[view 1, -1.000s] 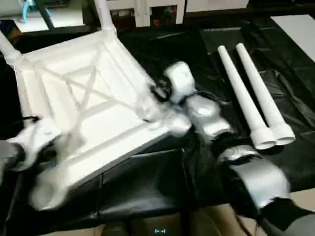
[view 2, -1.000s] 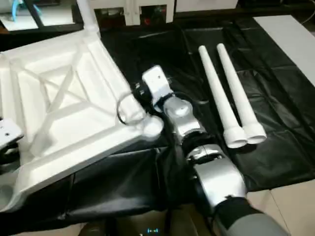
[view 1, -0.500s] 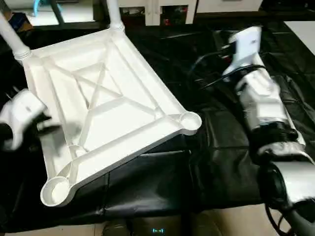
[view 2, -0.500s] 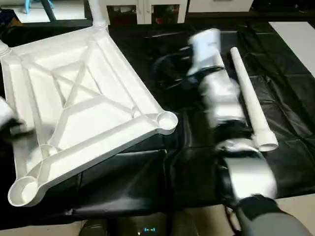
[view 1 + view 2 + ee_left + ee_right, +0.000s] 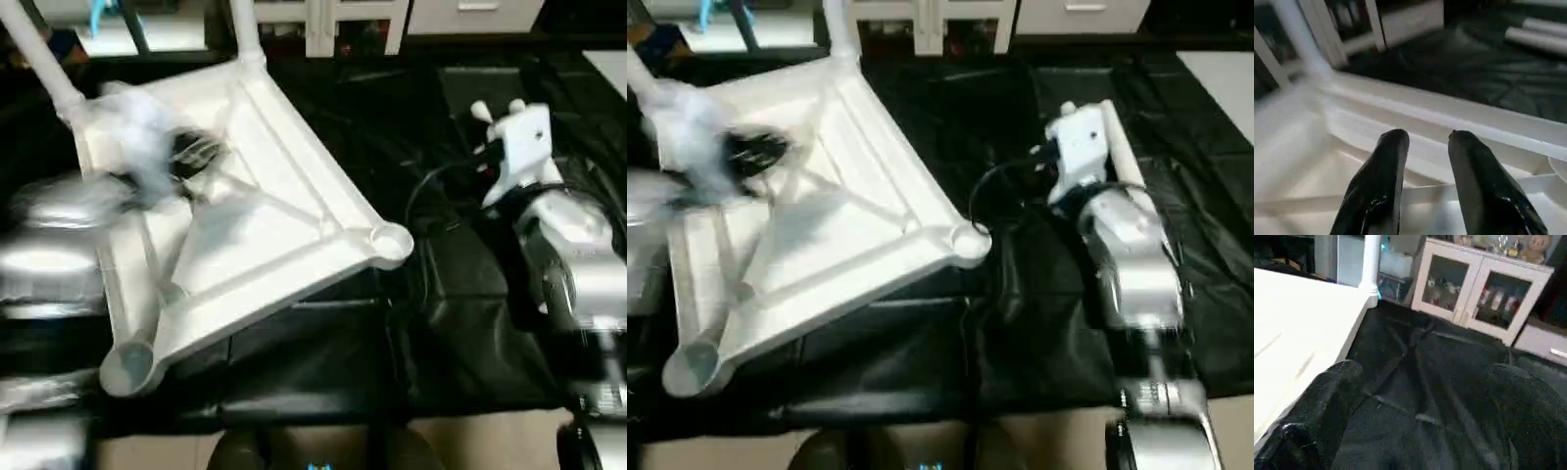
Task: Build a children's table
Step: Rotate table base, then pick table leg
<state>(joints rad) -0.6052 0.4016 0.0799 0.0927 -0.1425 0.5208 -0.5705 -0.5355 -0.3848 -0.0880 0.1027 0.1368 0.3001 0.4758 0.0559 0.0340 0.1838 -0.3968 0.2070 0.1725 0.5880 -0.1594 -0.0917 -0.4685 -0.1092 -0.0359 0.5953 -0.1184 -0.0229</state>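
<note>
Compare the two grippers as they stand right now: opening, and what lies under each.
The left gripper has its fingers fairly close together; the right gripper has its fingers spread wide. The left gripper hangs over the ribbed underside of the table top; the right gripper is over the black sheet, beside the top. Both have black fingers and hold nothing.

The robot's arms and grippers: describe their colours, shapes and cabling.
Both arms are clad in glossy silver segments, rounded and jointed. The right arm ends in a boxy white wrist housing, with thin black cables looping beside it. Each gripper has two shiny black fingers, thick and tapering to rounded tips: see the left gripper and the right gripper.
</note>
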